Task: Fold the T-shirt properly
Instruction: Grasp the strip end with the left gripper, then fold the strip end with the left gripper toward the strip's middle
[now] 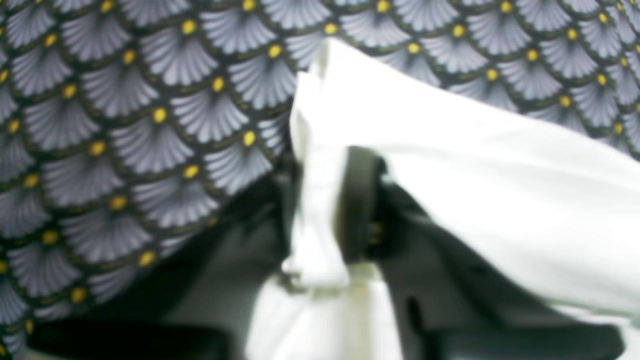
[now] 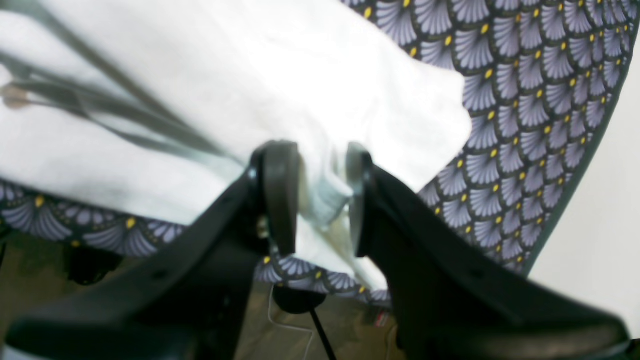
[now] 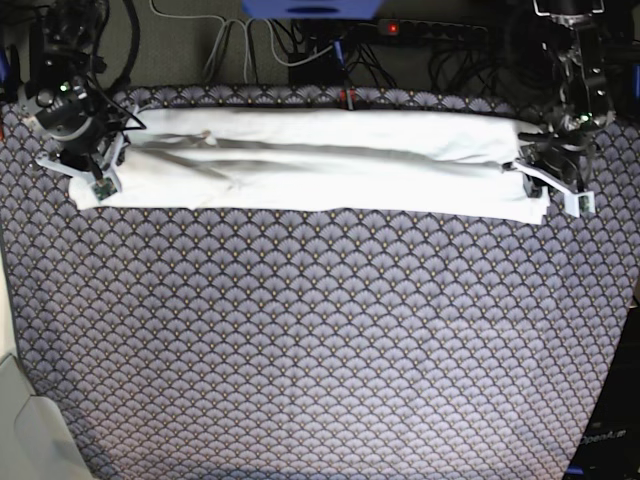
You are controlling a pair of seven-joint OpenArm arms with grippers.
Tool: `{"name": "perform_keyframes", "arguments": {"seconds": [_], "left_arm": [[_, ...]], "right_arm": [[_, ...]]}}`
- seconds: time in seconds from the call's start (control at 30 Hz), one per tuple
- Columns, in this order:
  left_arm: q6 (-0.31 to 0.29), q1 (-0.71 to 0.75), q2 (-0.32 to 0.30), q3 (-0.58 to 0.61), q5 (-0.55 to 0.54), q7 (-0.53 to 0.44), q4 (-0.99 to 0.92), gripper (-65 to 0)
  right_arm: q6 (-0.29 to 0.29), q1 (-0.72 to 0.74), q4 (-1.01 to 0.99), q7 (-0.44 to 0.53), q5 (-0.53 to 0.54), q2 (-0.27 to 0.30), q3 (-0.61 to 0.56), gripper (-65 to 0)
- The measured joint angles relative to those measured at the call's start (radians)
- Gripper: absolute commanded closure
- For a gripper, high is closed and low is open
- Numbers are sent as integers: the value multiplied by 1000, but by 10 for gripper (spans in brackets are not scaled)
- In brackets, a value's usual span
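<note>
White T-shirt [image 3: 320, 160], print hidden, pinched at both ends by left gripper [image 1: 325, 220] and right gripper [image 2: 315, 200].

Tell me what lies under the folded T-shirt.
The T-shirt lies on the fan-patterned tablecloth, which shows all around it. Anything between shirt and cloth is covered. The left claw and right claw pinch its ends.

Black end effector [image 2: 315, 200], rounded pads

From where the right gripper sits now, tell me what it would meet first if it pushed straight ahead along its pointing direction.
The right gripper already has a bunched edge of the white T-shirt between its fingers, so it would press further into that cloth first. Beyond lies the fan-patterned tablecloth, though depth is hard to judge.
</note>
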Motion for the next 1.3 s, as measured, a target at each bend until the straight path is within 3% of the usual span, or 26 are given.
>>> {"name": "perform_keyframes", "arguments": {"seconds": [0.03, 0.2, 0.37, 0.57, 0.83, 1.0, 1.3], "left_arm": [[0, 0, 0, 0, 0, 4, 2, 0], [2, 5, 5, 1, 2, 37, 37, -4], [17, 87, 47, 19, 29, 140, 273, -4], [10, 84, 128, 86, 27, 291, 541, -4], [19, 83, 197, 289, 34, 314, 551, -4], [23, 8, 255, 404, 34, 322, 547, -4], [23, -36, 277, 577, 40, 322, 500, -4]], "right_arm": [[0, 0, 0, 0, 0, 0, 0, -179], [0, 0, 0, 0, 0, 0, 0, -179], [0, 1, 0, -2, -1, -3, 0, -179], [0, 6, 0, -3, 0, -2, 2, -179], [0, 6, 0, -2, 0, -3, 2, -179], [0, 3, 0, -1, 0, -2, 1, -179], [0, 3, 0, 0, 0, -2, 0, -181]]}}
